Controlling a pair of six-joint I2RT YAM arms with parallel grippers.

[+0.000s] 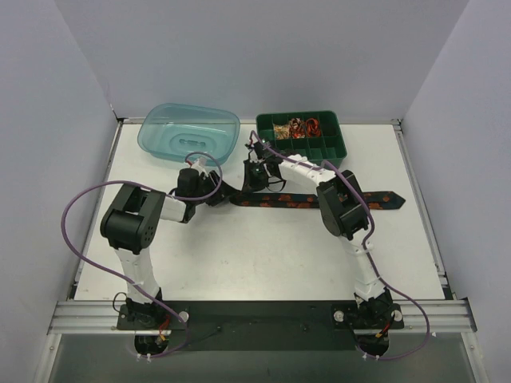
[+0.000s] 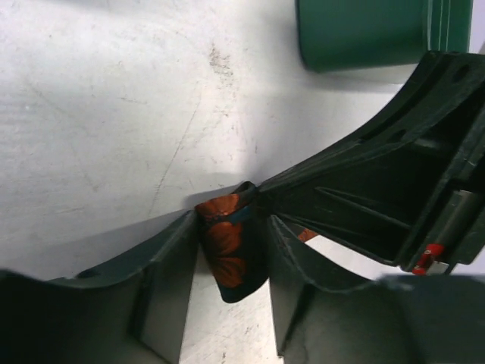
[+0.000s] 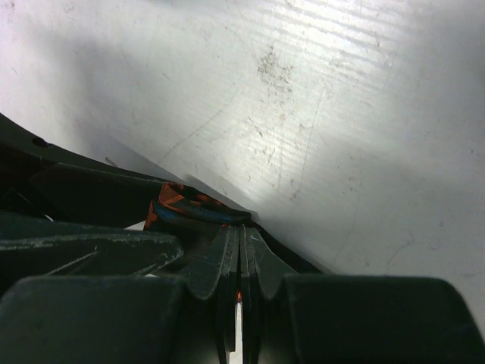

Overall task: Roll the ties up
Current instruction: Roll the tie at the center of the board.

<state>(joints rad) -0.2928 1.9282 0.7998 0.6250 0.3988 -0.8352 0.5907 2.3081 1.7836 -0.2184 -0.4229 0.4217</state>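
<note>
A black tie with orange-red blotches (image 1: 319,199) lies flat across the middle of the table, its right pointed end near the table's right side. Its left end is wound into a small roll (image 2: 227,258). My left gripper (image 2: 231,221) has a finger against each side of that roll. My right gripper (image 3: 240,231) is shut, its tips meeting the roll's upper edge (image 3: 189,212). From above, the left gripper (image 1: 226,191) and the right gripper (image 1: 246,188) meet over the tie's left end and hide the roll.
A clear blue plastic tub (image 1: 190,132) stands at the back left. A green compartment tray (image 1: 299,136) with small items stands at the back centre, and its corner shows close by (image 2: 364,30). Purple cables loop off both arms. Grey walls enclose the table.
</note>
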